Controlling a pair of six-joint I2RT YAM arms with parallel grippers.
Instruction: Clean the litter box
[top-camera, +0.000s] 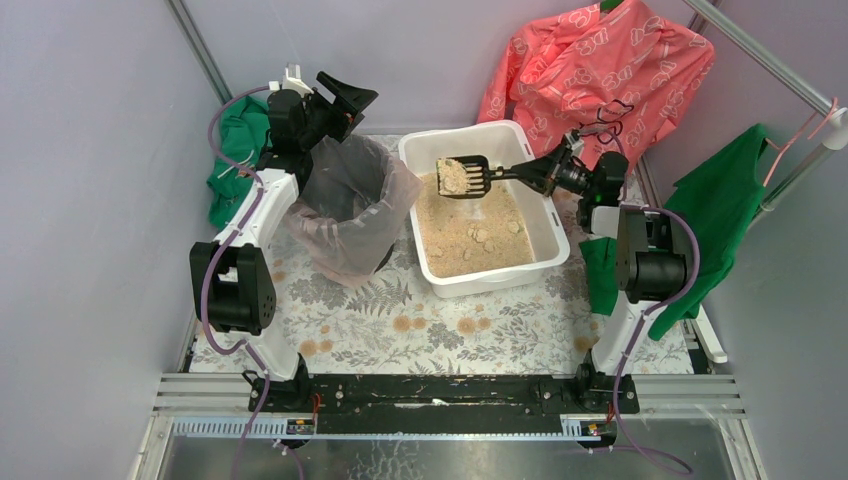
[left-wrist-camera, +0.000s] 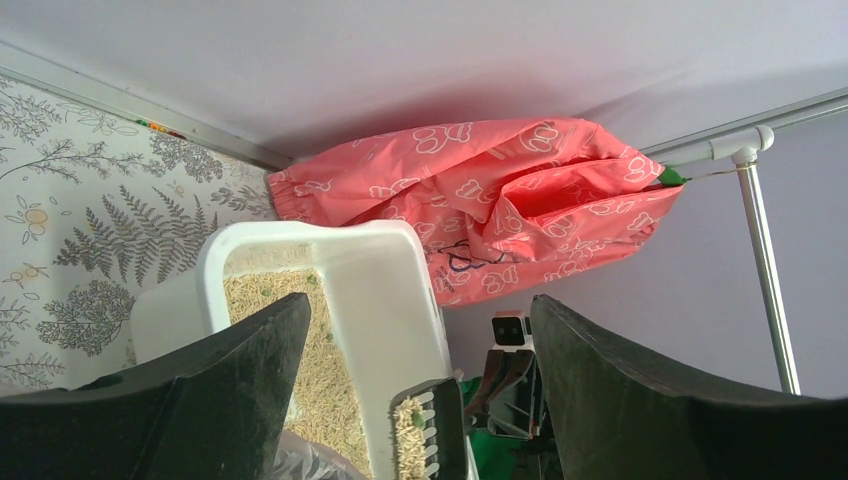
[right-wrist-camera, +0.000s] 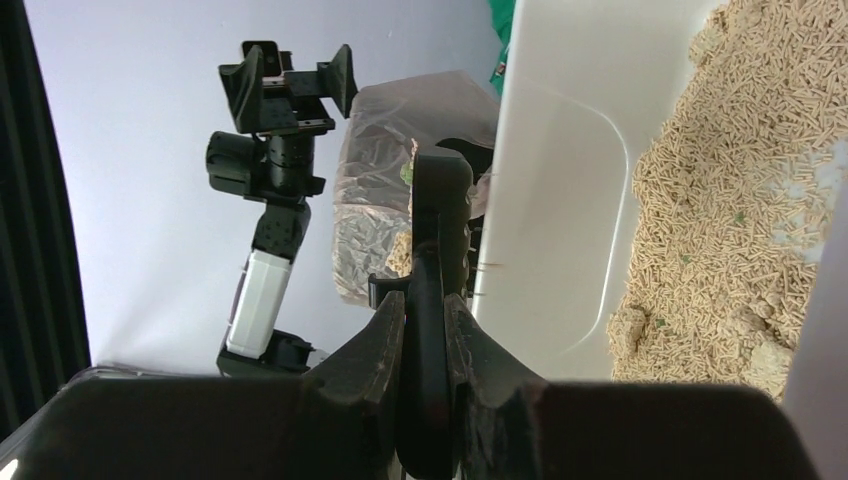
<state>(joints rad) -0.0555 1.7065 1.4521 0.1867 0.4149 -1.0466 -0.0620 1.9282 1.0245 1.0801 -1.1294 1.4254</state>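
Litter box near the desk's far edge: right gripper, clamped on loaded scoop, hovers above; bin lies leftward.

One white rectangular plastic litter box, one round black bag-lined bin, one black slotted scoop, one pink patterned garment and two robot arms are counted.
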